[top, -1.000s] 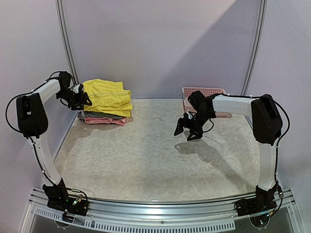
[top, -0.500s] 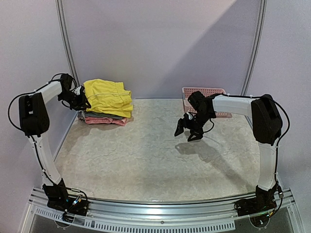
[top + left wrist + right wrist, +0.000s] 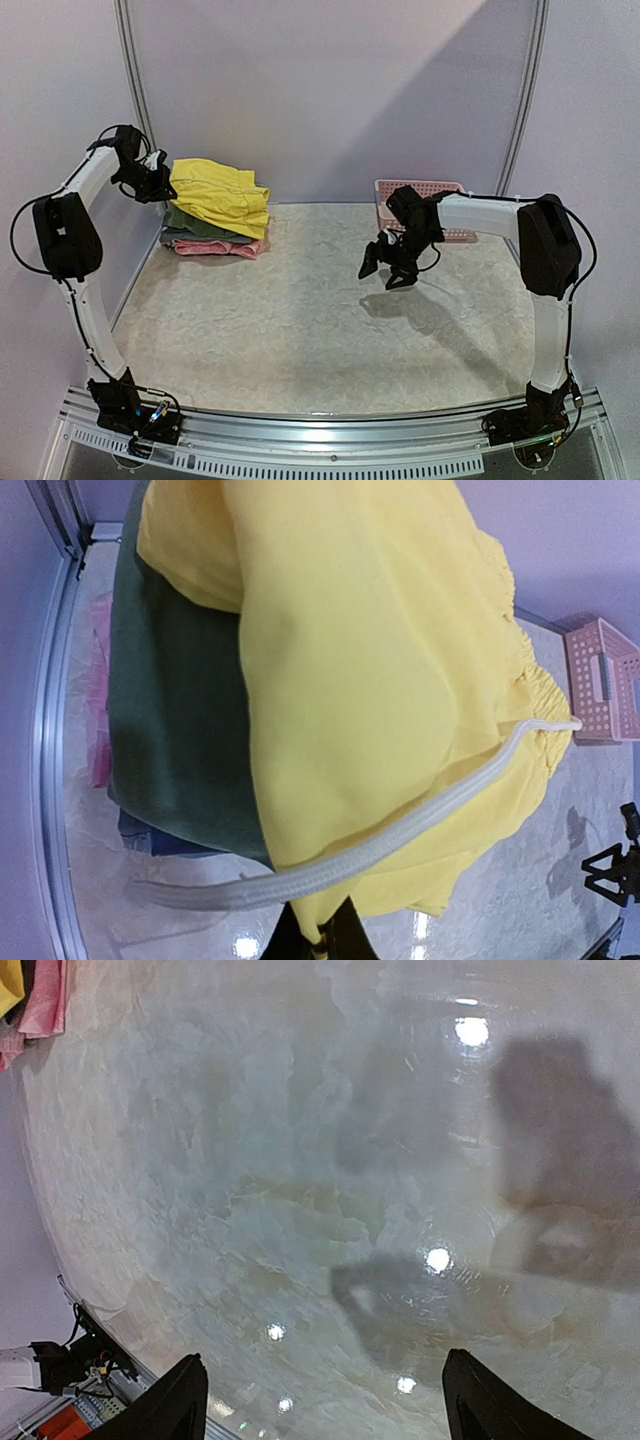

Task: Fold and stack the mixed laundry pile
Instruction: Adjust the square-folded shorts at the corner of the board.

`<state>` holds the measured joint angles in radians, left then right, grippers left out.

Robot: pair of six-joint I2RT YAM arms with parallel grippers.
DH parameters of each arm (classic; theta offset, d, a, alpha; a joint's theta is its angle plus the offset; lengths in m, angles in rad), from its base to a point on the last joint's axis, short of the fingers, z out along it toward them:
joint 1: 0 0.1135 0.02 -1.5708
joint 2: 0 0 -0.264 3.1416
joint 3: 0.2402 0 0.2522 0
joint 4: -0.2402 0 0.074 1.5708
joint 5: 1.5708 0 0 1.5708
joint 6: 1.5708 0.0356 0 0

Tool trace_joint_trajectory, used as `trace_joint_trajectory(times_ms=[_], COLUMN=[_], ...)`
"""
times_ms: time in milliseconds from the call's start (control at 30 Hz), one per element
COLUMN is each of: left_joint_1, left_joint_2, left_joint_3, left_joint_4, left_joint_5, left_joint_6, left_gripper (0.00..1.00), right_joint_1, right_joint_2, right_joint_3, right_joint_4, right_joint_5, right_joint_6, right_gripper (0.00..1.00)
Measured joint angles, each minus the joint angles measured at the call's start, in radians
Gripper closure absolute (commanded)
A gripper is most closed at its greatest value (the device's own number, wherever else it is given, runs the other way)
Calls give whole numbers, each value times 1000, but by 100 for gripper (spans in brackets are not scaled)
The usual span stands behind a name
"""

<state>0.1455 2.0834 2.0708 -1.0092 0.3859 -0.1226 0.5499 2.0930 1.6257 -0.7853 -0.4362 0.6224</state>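
Yellow shorts (image 3: 222,196), limp and light at ten o'clock, suit an edge pinch; the left gripper (image 3: 158,186) clamps there. Right gripper (image 3: 388,270) hangs open.

A robotics laboratory test cell is indicated. The table (image 3: 300,330), covered with a marble-patterned sheet, is closed in behind and on both sides by plain pale partition panels (image 3: 330,90), which are held between bare metal posts (image 3: 133,90). A slotted aluminium rail (image 3: 330,432) is fixed along the table's near edge, and two white-and-black robot arms are bolted to it: the left arm (image 3: 65,235) and the right arm (image 3: 545,245). Household props are set out at the table's far edge: a laundry pile (image 3: 210,238) topped by yellow shorts (image 3: 220,195) towards its left corner, and a pink basket (image 3: 425,190) towards its right.
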Motion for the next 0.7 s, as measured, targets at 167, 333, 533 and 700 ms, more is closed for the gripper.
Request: trace_joint_trajectory(times_ms=[167, 333, 533, 700], left_joint_1=[4, 12, 23, 23], left_joint_2=[8, 55, 113, 147], left_joint_3=[58, 83, 98, 114], left_joint_4=[-63, -113, -138, -139], left_joint_5=[-62, -138, -194, -245], left_joint_6=[4, 4, -2, -27], left_gripper=[100, 100, 100, 84], right_joint_1=[0, 0, 0, 0], right_joint_2=[0, 0, 0, 0], right_joint_3=[4, 4, 4, 4], right_joint_4=[-1, -5, -8, -8], right_joint_5=[0, 0, 1, 1], right_joint_6=[-3, -11, -22, -25], right_gripper=[18, 18, 18, 18])
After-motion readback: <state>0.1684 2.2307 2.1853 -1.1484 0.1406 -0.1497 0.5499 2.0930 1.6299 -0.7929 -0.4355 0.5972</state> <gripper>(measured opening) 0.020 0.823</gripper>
